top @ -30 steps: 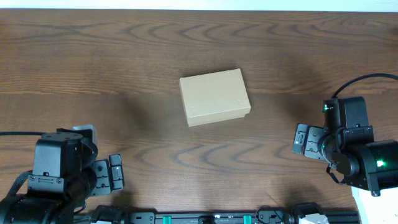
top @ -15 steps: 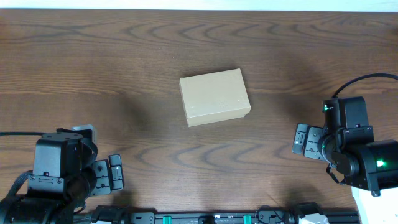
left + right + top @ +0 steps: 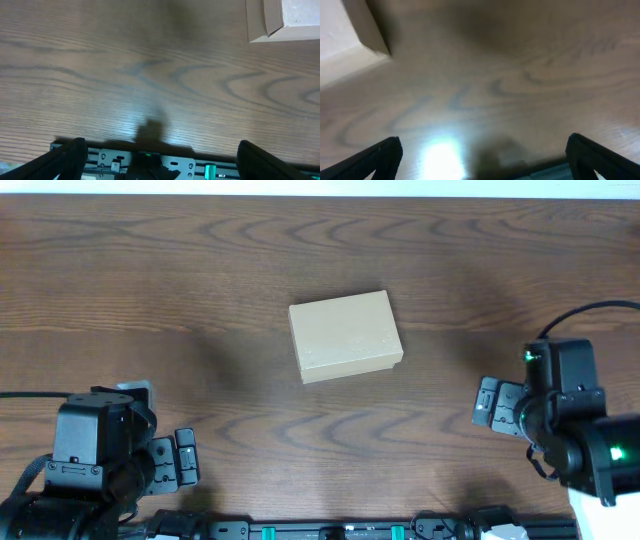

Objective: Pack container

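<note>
The container [image 3: 345,335] is a plain tan cardboard box with its lid down, lying slightly askew at the middle of the dark wooden table. Its corner shows at the top right of the left wrist view [image 3: 285,20] and, blurred, at the top left of the right wrist view [image 3: 350,35]. My left gripper [image 3: 185,462] sits near the front left, well short of the box, open with nothing between its fingers [image 3: 70,157]. My right gripper [image 3: 490,405] is at the front right, also open and empty, its fingers [image 3: 592,155] wide apart over bare wood.
A metal rail [image 3: 330,530] with green parts runs along the table's front edge between the two arm bases and also shows in the left wrist view [image 3: 160,162]. A black cable [image 3: 590,308] loops above the right arm. The table's far edge meets a white strip [image 3: 320,188].
The right arm has shifted slightly, and its wrist view is blurred. The left arm and the container have not moved.
</note>
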